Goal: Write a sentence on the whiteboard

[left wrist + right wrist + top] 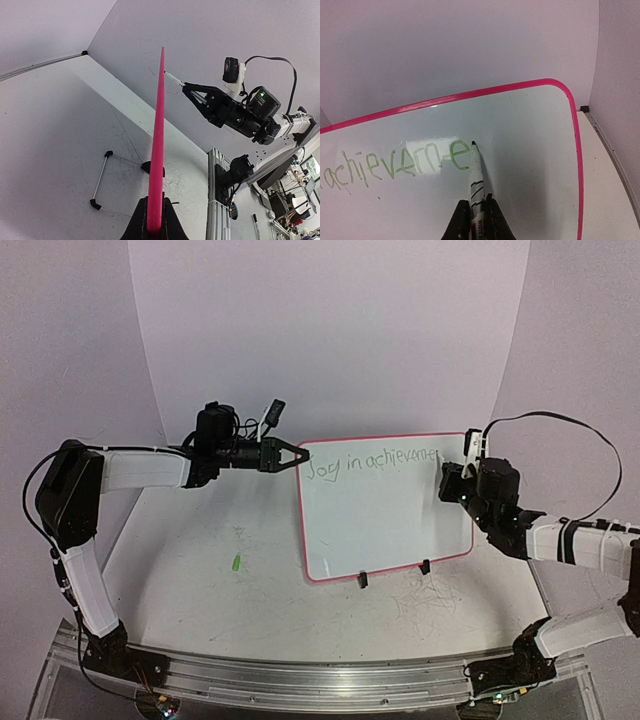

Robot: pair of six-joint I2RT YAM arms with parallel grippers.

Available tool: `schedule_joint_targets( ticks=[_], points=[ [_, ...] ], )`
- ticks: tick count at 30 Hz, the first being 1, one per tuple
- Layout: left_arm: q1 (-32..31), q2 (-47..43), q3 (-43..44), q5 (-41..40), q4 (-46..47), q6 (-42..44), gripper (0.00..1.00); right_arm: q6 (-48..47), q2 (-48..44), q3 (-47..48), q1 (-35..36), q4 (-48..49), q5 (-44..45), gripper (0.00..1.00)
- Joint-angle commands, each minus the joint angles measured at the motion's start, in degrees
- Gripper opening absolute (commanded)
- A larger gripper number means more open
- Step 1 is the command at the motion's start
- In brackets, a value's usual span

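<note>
Left arm (140,470) extended sideways, left gripper (298,454) pinching the whiteboard (385,525), right arm (570,540) bent, right gripper (476,204) clamped on a marker (475,170).

- The big shiny white board (390,525) with a thin pink rim and round corners stands up on two small black feet (362,580), leaning back a bit. The closed left gripper (300,454) pinches its top left edge.
- The thin green hand-written words (372,462) run along the top of the board, starting just beside the left gripper. They read "Joy in achieveme". The last "e" touches the tip of the white marker (476,180) held tight in the right gripper (447,485).
</note>
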Motion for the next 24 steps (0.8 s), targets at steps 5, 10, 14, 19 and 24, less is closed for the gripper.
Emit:
schedule_joint_targets(
  ticks=[5, 10, 14, 19, 24],
  points=[
    [-1.4, -1.8, -0.3, -0.9, -1.1, 2.9, 0.00, 1.6, -1.6, -1.8, -0.2, 0.2, -1.3, 0.00],
    [-1.4, -1.6, -0.3, -0.9, -1.1, 2.9, 0.00, 2.1, -2.5, -2.9, -0.2, -0.2, -1.8, 0.00],
    [-1.5, -1.4, -0.3, -0.9, -1.1, 2.9, 0.00, 2.0, -2.1, -2.3, -0.2, -0.2, -1.5, 0.00],
    [-1.5, -1.5, -0.3, -0.9, -1.1, 2.9, 0.00, 1.3, -1.0, -0.4, -0.2, 0.4, -1.0, 0.00],
    [-1.5, -1.5, -0.3, -0.9, -1.1, 3.0, 0.00, 0.6, -0.1, 1.7, -0.2, 1.1, 0.1, 0.00]
  ],
)
